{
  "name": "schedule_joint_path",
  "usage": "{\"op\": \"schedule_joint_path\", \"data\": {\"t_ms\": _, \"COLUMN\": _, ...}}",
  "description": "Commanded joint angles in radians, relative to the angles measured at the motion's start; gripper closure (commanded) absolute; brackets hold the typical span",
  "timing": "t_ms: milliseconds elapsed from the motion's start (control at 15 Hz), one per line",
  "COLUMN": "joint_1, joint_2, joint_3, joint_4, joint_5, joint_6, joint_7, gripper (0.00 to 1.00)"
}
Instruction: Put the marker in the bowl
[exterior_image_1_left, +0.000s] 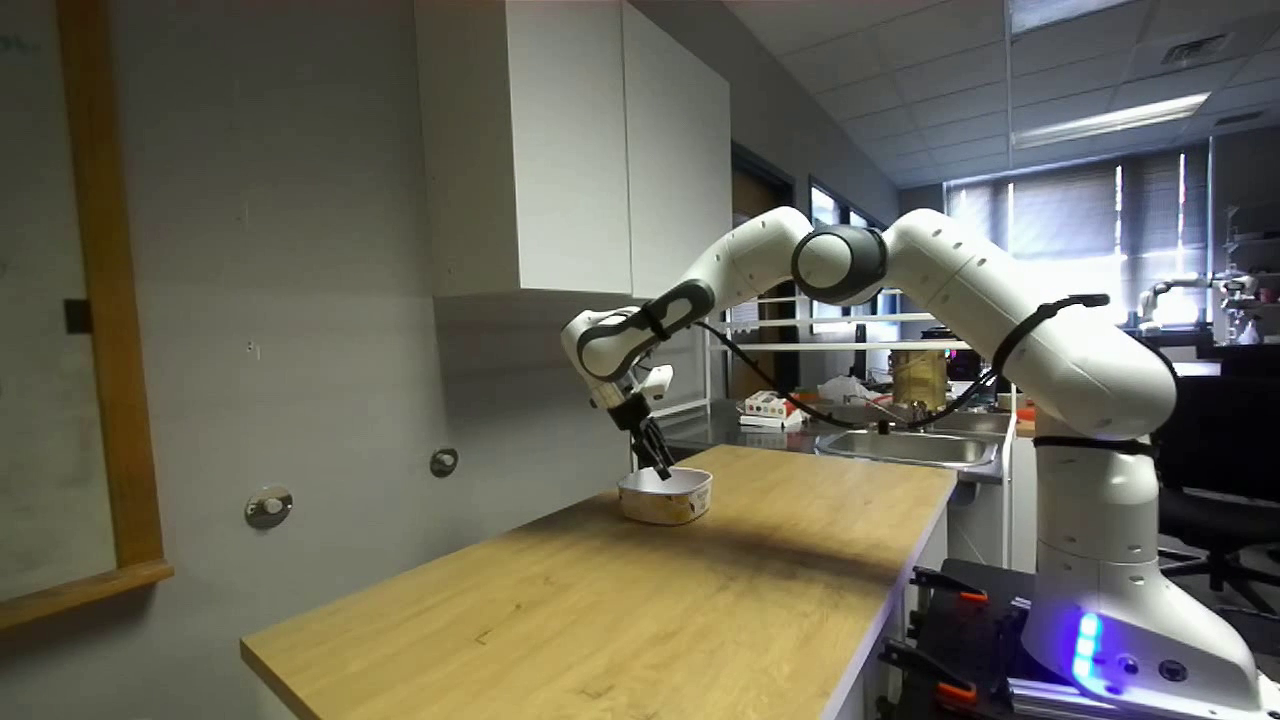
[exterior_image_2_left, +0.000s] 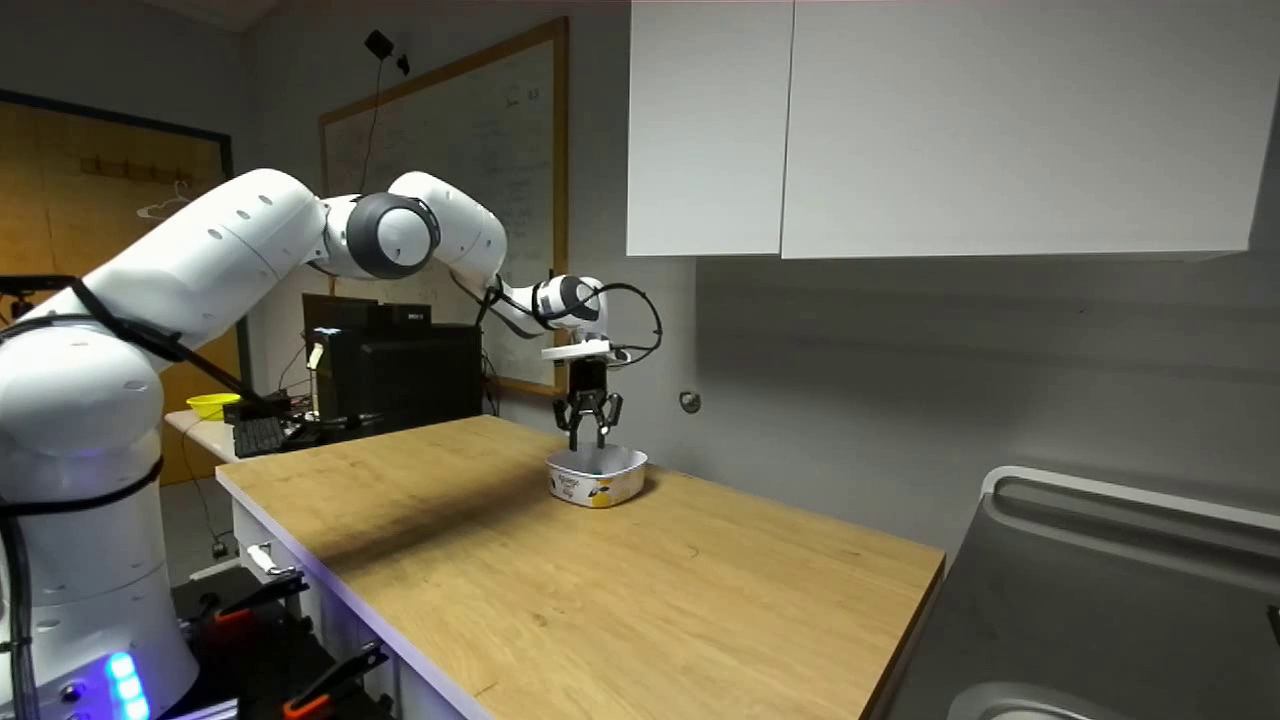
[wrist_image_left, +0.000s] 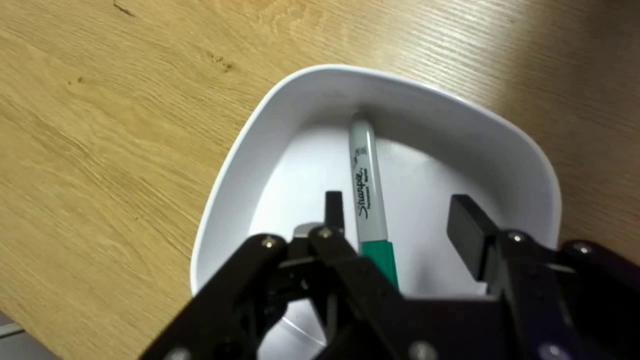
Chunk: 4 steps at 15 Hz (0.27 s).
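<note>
The bowl is a whitish, rounded-square bowl with printed outer sides. It stands upright on the wooden table in both exterior views (exterior_image_1_left: 660, 508) (exterior_image_2_left: 600, 488) and fills the middle of the wrist view (wrist_image_left: 415, 105). The marker (wrist_image_left: 367, 185) has a grey barrel and green cap and lies on the bowl's floor; part of the cap is hidden behind my gripper. I cannot make the marker out clearly in the exterior views. My gripper (wrist_image_left: 397, 205) is open and holds nothing. It points down over the bowl in both exterior views (exterior_image_1_left: 662, 472) (exterior_image_2_left: 587, 443), fingertips close to rim height.
The wooden tabletop (exterior_image_1_left: 560, 600) runs along a grey wall. White cabinets (exterior_image_2_left: 950, 120) hang above the table. A sink (exterior_image_1_left: 905, 447) and a small box (exterior_image_1_left: 770, 405) are on the counter beyond the table. A black monitor (exterior_image_2_left: 420, 370) stands behind the table.
</note>
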Motion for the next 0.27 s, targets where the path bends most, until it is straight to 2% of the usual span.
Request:
{"op": "schedule_joint_path", "data": {"t_ms": 0, "joint_1": 0.008, "joint_2": 0.015, "joint_3": -0.001, "joint_4": 0.03, "joint_5": -0.004, "joint_6": -0.005, "joint_7": -0.028, "gripper": 0.11}}
{"op": "schedule_joint_path", "data": {"t_ms": 67, "joint_1": 0.01, "joint_2": 0.012, "joint_3": -0.002, "joint_4": 0.026, "joint_5": -0.006, "joint_6": -0.005, "joint_7": -0.027, "gripper": 0.04}}
{"op": "schedule_joint_path", "data": {"t_ms": 133, "joint_1": 0.007, "joint_2": 0.001, "joint_3": -0.004, "joint_4": 0.006, "joint_5": 0.003, "joint_6": -0.002, "joint_7": -0.009, "gripper": 0.22}}
{"op": "schedule_joint_path", "data": {"t_ms": 200, "joint_1": 0.009, "joint_2": 0.001, "joint_3": -0.003, "joint_4": 0.006, "joint_5": 0.003, "joint_6": -0.002, "joint_7": -0.009, "gripper": 0.14}}
